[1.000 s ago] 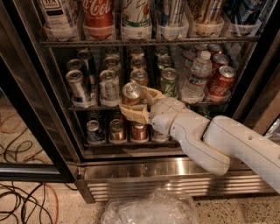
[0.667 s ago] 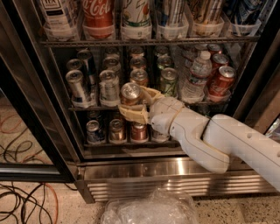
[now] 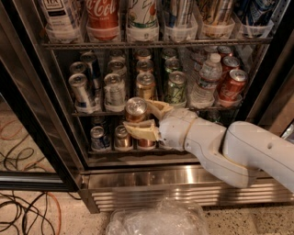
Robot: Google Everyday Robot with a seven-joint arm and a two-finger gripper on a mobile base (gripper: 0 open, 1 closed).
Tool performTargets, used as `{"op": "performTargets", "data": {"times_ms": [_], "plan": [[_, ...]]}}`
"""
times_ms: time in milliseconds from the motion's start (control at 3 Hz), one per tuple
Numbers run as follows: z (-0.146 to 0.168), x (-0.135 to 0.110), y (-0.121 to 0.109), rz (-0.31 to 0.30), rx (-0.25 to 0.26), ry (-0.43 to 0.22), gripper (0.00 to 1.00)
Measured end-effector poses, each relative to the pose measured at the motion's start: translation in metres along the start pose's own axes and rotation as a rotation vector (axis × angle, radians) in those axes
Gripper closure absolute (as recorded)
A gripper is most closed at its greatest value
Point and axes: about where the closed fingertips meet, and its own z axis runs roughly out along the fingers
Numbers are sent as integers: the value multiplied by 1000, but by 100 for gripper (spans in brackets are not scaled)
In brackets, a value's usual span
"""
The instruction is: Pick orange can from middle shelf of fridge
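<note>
Gripper [image 3: 138, 117], tan two-finger on a white arm reaching in from the lower right, is clenched on the coppery orange can [image 3: 135, 117]: one finger is behind the can to its upper right, the other under its lower left. I see the can near frame centre, upright, with its silver top and pull tab facing the camera. It overlaps the front edge of the thin dark wire middle shelf [image 3: 85, 113]; I cannot tell whether it is clear of the rack. No label is readable on it. White "Coca-Cola" script is legible on the red container [image 3: 103, 11] on the rack above, at upper centre-left. Red cans [image 3: 232, 85] stand at the right end of the middle shelf, beside a clear plastic water bottle [image 3: 206, 80]; their writing is too small to read. A green-and-white can [image 3: 176, 87] stands just right of the gripped can's lane. The black-framed glass-door fridge [image 3: 183, 176] has a stainless base with a vent grille. The speckled stone floor [image 3: 69, 218] carries black and orange cables [image 3: 18, 215] at lower left and a crumpled clear plastic bag [image 3: 156, 220] at bottom centre.
</note>
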Motion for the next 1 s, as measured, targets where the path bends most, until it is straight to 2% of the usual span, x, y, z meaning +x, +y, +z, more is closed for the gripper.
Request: {"op": "performTargets", "data": {"times_ms": [333, 667, 1000], "plan": [[-24, 17, 5, 42, 37, 11, 100], [-48, 12, 8, 56, 134, -48, 100], [-48, 12, 8, 57, 133, -48, 100]]}}
